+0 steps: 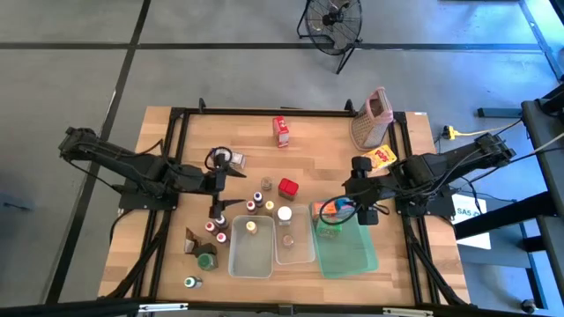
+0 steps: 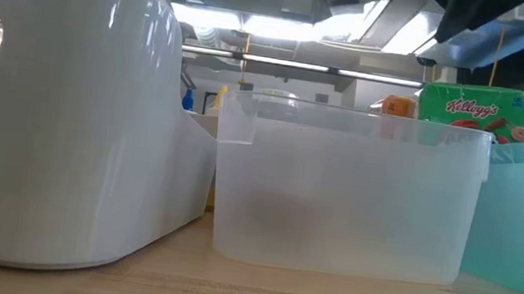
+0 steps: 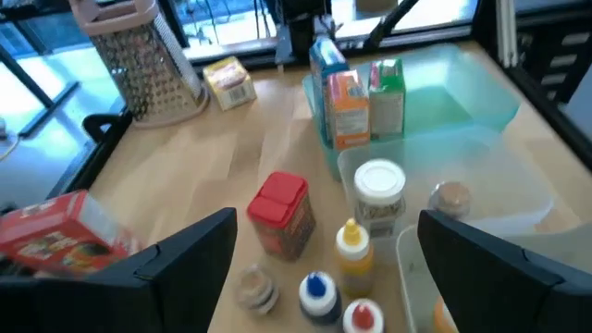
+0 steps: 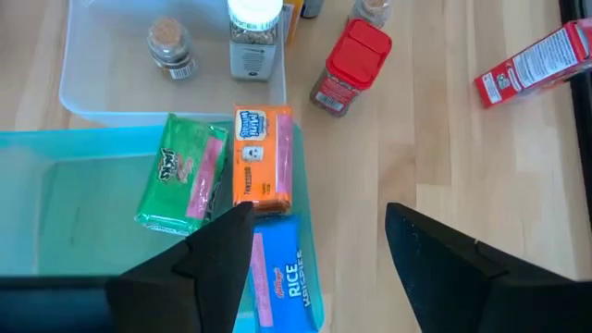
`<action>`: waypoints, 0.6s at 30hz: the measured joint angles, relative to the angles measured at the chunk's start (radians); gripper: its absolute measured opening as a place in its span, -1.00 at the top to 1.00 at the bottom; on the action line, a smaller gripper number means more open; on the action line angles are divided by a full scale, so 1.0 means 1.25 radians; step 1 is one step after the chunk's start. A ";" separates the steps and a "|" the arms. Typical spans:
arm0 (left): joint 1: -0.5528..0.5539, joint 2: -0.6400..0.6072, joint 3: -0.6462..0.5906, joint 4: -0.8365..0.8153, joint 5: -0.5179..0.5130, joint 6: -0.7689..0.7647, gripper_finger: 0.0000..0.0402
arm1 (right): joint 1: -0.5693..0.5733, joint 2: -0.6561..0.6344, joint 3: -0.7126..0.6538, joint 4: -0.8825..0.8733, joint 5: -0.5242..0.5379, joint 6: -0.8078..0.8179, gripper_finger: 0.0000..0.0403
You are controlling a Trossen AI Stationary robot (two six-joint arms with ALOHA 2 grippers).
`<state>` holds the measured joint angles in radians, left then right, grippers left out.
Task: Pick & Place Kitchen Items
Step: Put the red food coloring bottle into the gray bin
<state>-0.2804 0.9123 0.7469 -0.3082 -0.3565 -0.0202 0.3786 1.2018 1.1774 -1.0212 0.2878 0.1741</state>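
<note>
Fingers (image 4: 231, 245) of the right arm spread above the blue carton (image 4: 282, 268).

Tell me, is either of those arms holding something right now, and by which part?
No. The left tool and the right tool both stand open with nothing between their fingers.

A blue carton (image 4: 282, 277) in the green tray (image 4: 65, 208) reads "Kellogg's RICE KRISPIES". In the low view, a green carton (image 2: 474, 107) shows "Kellogg's" in red script

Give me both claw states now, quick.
Left claw: open, empty, over the small spice jars.
Right claw: open, empty, above the blue Rice Krispies carton in the translucent green tray.
</note>
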 joint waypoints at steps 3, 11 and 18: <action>0.018 0.000 0.073 -0.138 -0.003 0.000 -0.65 | 0.000 0.000 0.000 0.000 0.000 0.000 -0.23; 0.161 -0.001 0.226 -0.568 0.014 -0.043 -0.65 | 0.000 0.000 0.000 0.057 0.000 -0.010 -0.23; 0.300 0.000 0.232 -0.671 0.145 -0.039 -0.65 | 0.000 0.000 0.000 0.105 -0.001 -0.041 -0.23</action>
<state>0.0948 0.9119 1.0374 -1.1473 -0.1758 -0.0689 0.3786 1.2022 1.1774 -0.8895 0.2871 0.1228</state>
